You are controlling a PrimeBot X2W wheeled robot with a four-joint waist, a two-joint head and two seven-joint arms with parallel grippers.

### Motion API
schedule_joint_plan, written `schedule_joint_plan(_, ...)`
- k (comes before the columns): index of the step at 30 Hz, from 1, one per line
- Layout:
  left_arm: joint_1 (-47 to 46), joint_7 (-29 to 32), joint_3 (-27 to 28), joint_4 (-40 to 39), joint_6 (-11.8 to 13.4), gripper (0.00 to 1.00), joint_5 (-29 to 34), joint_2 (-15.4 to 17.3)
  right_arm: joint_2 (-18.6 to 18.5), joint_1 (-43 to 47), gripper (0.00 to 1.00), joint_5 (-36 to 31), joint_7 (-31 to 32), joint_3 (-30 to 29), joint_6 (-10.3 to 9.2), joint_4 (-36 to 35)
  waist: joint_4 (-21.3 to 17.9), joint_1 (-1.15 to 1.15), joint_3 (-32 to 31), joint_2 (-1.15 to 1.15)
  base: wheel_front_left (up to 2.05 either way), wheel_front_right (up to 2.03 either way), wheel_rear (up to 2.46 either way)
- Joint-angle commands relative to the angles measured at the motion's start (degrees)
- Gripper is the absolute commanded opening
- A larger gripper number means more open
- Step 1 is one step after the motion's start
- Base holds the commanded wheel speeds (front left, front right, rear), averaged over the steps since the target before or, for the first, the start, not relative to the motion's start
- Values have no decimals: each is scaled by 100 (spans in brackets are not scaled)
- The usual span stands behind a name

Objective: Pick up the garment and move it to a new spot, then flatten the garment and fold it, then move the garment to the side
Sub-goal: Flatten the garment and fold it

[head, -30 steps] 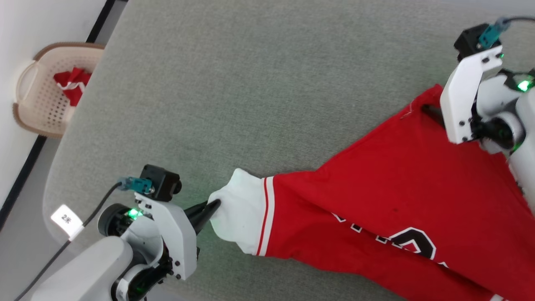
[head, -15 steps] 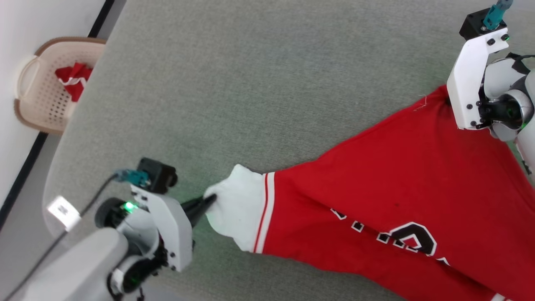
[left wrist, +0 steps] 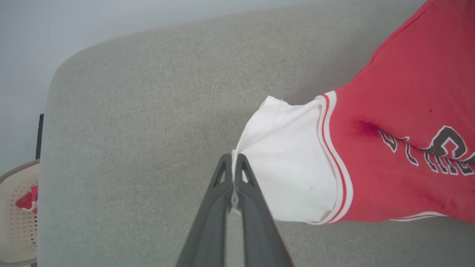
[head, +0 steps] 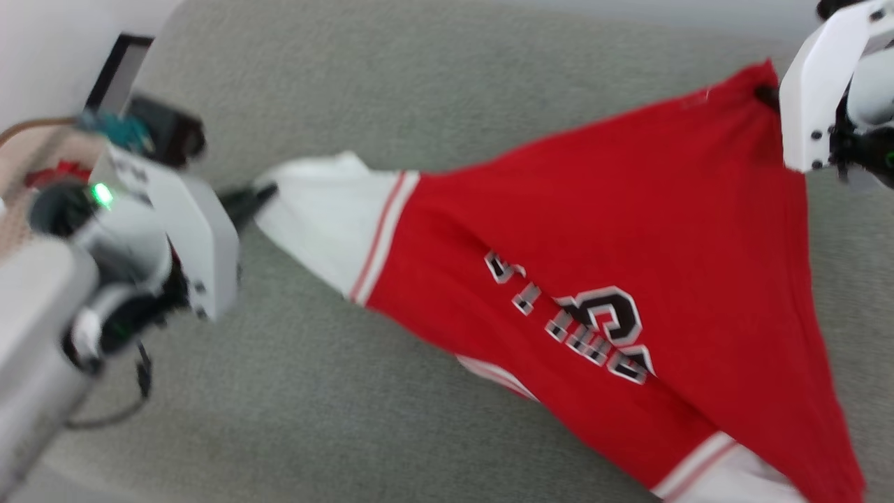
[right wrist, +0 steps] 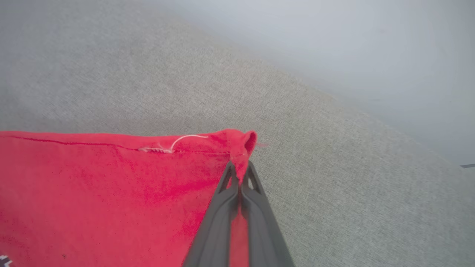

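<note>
- While both hands are clamped on cloth, the shirt (head: 594, 209) hangs stretched between them over the grey worktop (head: 447, 91), running from the left side to the far right corner.
- Left hand (left wrist: 233, 157): fingers pressed together on the cuff edge of the white sleeve (left wrist: 289, 178), with a thin fold of white cloth between the tips.
- Right hand (right wrist: 240, 167): fingers clenched on the red hem corner (right wrist: 243, 140), cloth bunched just above the tips. The loose white thread (right wrist: 185, 138) on the hem beside it looks harmless.
- Why these two points, my read: cuff and hem corner are the ends of one side edge. Pulling them apart tensions that edge and lets the body drape open below it instead of clumping.
- Held edge looks taut. Lettering (head: 587, 321) faces up, with diagonal creases through the red.
- Second sleeve (head: 733, 482) trails at the near right edge; can't tell if it touches the worktop.
- Step, as I judge it: carrying to a new spot. Flattening and folding not yet done.
- Risk: both grips are on thin edges only, so a jerk could pull one out. Head view is motion-blurred, so the arms are likely moving fast.
- Basket (left wrist: 11, 222) holding some red cloth sits off the left edge, not involved.
</note>
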Motion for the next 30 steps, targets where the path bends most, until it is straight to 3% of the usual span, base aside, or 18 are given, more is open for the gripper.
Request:
schedule_joint_plan(1,-176,103,40,49,-18,0,9,60,30,-51,0,-7,-73,-69,-11,-95,-252,0,-235,0,0,0,0)
schedule_joint_plan(6,-1028,462,129,378,-141,0,251,142,17,-84,0,-168,-329,-371,-11,-496,-517,0,-433,0,0,0,0)
schedule_joint_plan(14,-2373,660,153,1294,-339,0,810,-14,122,-203,0,-566,-736,-985,-11,-1027,-817,0,-693,0,0,0,0)
schedule_joint_plan(30,-4459,-596,83,3341,-748,0,1824,-808,453,-560,0,-1395,-1616,-1737,-11,-1396,-1103,0,-651,0,0,0,0)
